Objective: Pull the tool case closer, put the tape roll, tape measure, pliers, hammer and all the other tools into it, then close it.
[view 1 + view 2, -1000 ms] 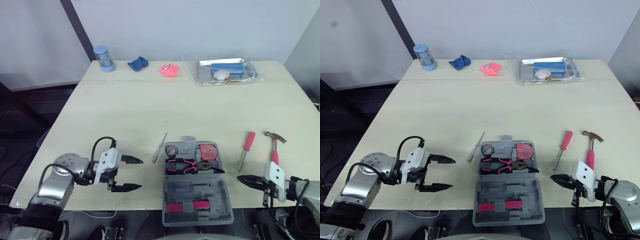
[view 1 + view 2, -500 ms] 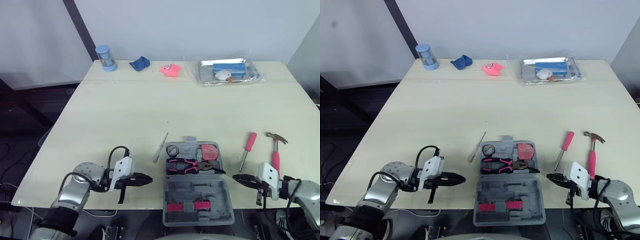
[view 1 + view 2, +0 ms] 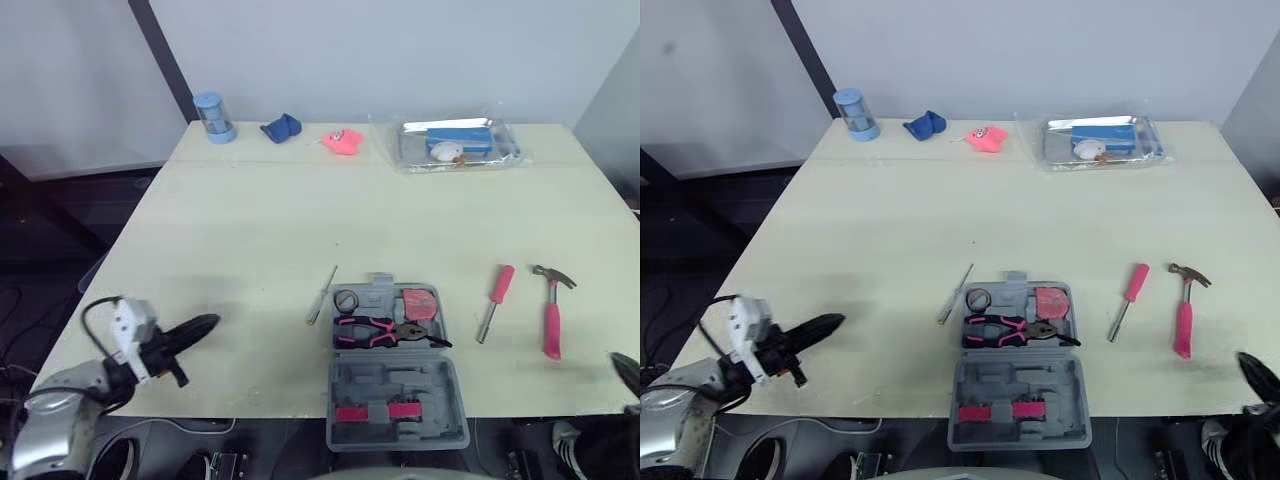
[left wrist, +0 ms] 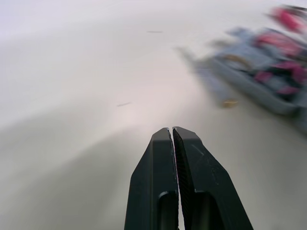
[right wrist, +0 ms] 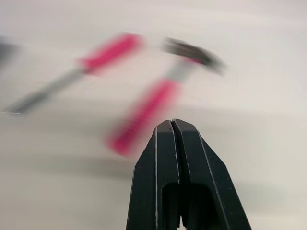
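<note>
The grey tool case [image 3: 396, 400] lies open at the table's near edge. In its far half lie the pink-handled pliers [image 3: 385, 332], a small tape roll [image 3: 346, 300] and a pink tape measure [image 3: 418, 303]. A thin screwdriver [image 3: 321, 294] lies on the table just left of the case. To the case's right are a pink screwdriver [image 3: 494, 300] and a pink-handled hammer [image 3: 551, 310]. My left gripper [image 3: 208, 322] is shut and empty near the table's left front edge, far from the case. My right gripper [image 5: 173, 125] is shut and empty at the near right corner, short of the hammer [image 5: 153, 108].
Along the far edge stand a blue cylinder [image 3: 210, 117], a blue cloth [image 3: 279, 127], a pink object [image 3: 341, 140] and a clear bag [image 3: 455, 143] with items inside. The wide middle of the table [image 3: 330, 210] is bare.
My left gripper has shut and drawn back leftward, away from the case. My right gripper has pulled back toward the near right corner. The tools and case stayed put.
</note>
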Controlling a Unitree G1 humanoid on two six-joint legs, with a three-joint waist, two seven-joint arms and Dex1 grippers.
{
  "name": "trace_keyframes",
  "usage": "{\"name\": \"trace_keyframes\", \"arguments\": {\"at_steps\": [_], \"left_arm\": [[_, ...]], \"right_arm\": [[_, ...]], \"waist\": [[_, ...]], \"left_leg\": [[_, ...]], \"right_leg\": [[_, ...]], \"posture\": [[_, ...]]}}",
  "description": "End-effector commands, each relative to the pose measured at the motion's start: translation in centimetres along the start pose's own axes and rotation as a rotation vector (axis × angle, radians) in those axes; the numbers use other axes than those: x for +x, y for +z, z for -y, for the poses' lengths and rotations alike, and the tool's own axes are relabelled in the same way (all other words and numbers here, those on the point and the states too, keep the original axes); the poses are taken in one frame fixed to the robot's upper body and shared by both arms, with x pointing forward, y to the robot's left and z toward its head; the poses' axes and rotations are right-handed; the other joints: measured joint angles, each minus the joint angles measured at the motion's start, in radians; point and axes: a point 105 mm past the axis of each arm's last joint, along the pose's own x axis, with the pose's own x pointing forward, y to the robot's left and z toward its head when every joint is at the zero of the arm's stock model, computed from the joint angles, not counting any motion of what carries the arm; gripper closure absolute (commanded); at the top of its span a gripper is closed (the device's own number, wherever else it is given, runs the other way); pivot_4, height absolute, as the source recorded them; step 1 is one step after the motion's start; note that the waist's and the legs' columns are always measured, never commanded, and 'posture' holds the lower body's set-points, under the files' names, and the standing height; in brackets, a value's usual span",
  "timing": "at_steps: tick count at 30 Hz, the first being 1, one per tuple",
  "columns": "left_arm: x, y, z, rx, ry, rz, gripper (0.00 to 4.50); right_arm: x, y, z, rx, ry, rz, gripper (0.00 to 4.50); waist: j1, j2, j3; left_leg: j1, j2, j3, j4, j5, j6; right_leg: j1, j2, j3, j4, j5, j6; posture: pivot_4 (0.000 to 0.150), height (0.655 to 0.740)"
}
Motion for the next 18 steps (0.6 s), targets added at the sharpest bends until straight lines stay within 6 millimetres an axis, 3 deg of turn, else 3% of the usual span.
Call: {"name": "trace_keyframes", "arguments": {"at_steps": [1,7,11,13,16,18], "left_arm": [[-1.0,0.3,-0.8,0.002,0.055,0.021,4.35],[-1.4,-0.9,-0.5,0.034,0.023,-0.038,4.35],[-0.6,-1.4,1.2,0.084,-0.094,-0.088,4.35],[0.2,-1.6,2.5,0.148,-0.185,-0.129,4.35],[2.4,-2.0,5.1,0.287,-0.372,-0.183,4.35],[3.7,-1.8,6.3,0.328,-0.461,-0.185,4.35]], "right_arm": [[-0.6,0.9,1.4,-0.002,-0.078,0.049,4.5],[-0.3,0.7,1.5,-0.003,-0.063,0.023,4.5],[0.8,1.6,-0.9,-0.03,0.089,0.028,4.5],[1.5,2.0,-3.8,-0.088,0.249,0.012,4.5],[2.2,2.2,-9.6,-0.181,0.571,-0.029,4.5],[2.5,2.2,-11.8,-0.241,0.699,-0.053,4.5]], "waist": [[-0.002,0.0,0.0],[-0.005,0.001,-0.001],[-0.004,0.002,-0.001],[-0.004,0.003,-0.001],[-0.004,0.003,-0.002],[-0.001,0.003,-0.002]], "left_leg": [[0.0,0.0,0.0,0.0,0.0,0.0],[0.0,0.0,0.001,-0.001,0.0,0.0],[0.0,0.0,0.001,-0.001,0.0,0.0],[0.0,0.0,0.001,-0.001,0.0,0.0],[0.0,0.001,0.001,-0.002,0.0,0.0],[0.0,0.001,0.001,-0.001,0.0,0.0]], "right_leg": [[0.0,0.0,0.0,0.0,0.0,0.0],[0.0,0.0,0.001,0.0,-0.001,-0.002],[0.0,-0.002,0.001,0.0,-0.001,-0.003],[0.0,-0.002,0.001,0.0,-0.002,-0.003],[0.0,-0.002,0.001,0.0,-0.001,-0.003],[0.0,-0.002,0.001,0.0,-0.001,-0.003]], "posture": [[0.15,0.74],[0.15,0.74],[0.15,0.74],[0.15,0.74],[0.15,0.74],[0.15,0.74]]}}
